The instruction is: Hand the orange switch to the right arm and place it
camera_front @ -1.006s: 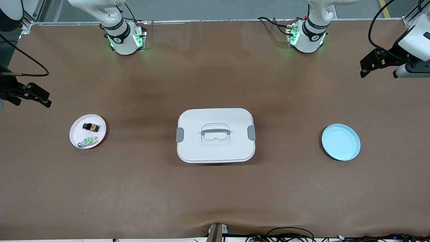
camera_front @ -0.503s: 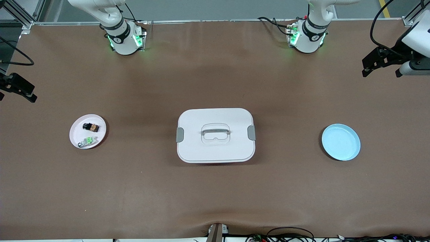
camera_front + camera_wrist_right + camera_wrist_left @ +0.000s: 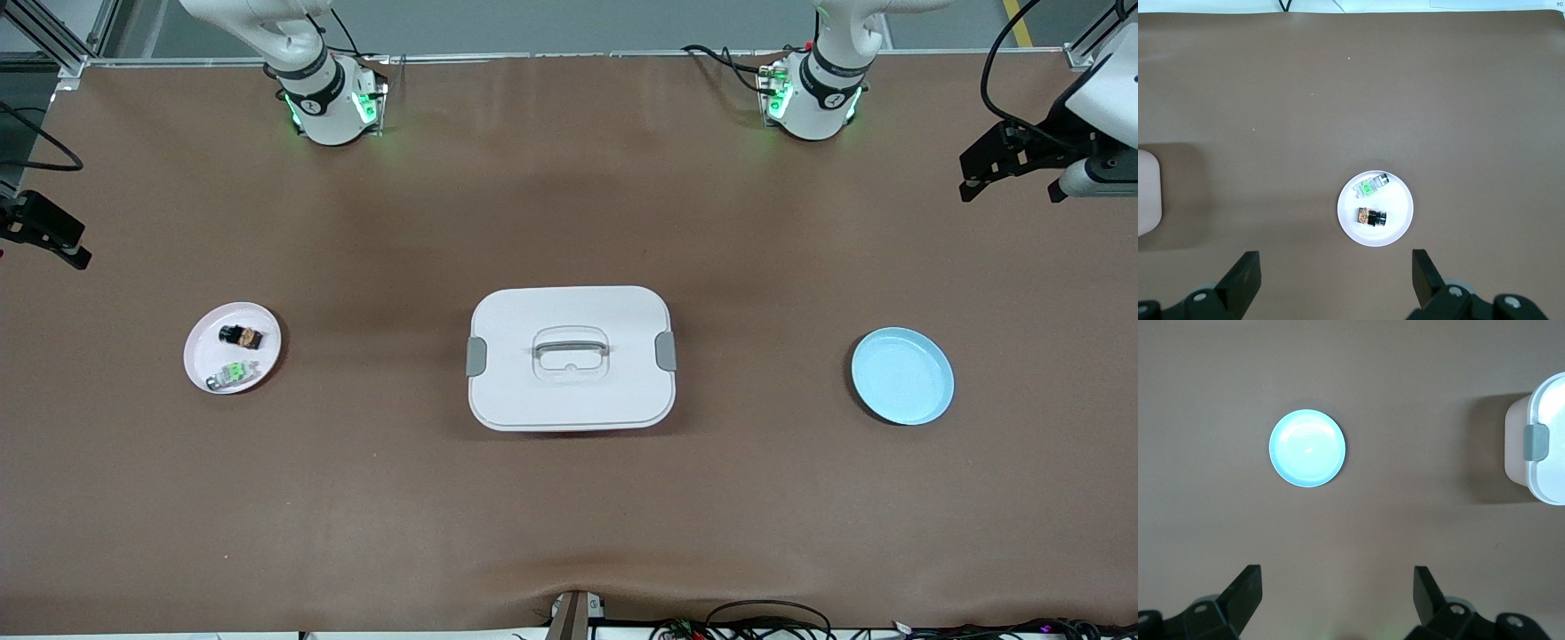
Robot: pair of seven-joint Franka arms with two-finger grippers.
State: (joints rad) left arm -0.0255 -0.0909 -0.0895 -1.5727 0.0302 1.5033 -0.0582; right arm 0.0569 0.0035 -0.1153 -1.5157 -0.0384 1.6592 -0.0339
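The orange switch (image 3: 241, 337) lies on a small pale pink plate (image 3: 203, 348) toward the right arm's end of the table. It also shows in the right wrist view (image 3: 1371, 217), on the plate (image 3: 1398, 213). My right gripper (image 3: 1336, 270) is open and empty, high up; in the front view it (image 3: 60, 244) is over the table's edge at the right arm's end. My left gripper (image 3: 1337, 587) is open and empty, high over the left arm's end of the table (image 3: 969, 182).
A pale switch with a green middle (image 3: 233, 374) lies on the same plate, nearer the front camera than the orange one. A white lidded box with a handle (image 3: 570, 357) stands mid-table. An empty light blue plate (image 3: 902, 376) sits toward the left arm's end.
My right gripper has drawn back toward the right arm's end of the table, partly out of the front view. My left gripper has shifted slightly. The objects have not moved.
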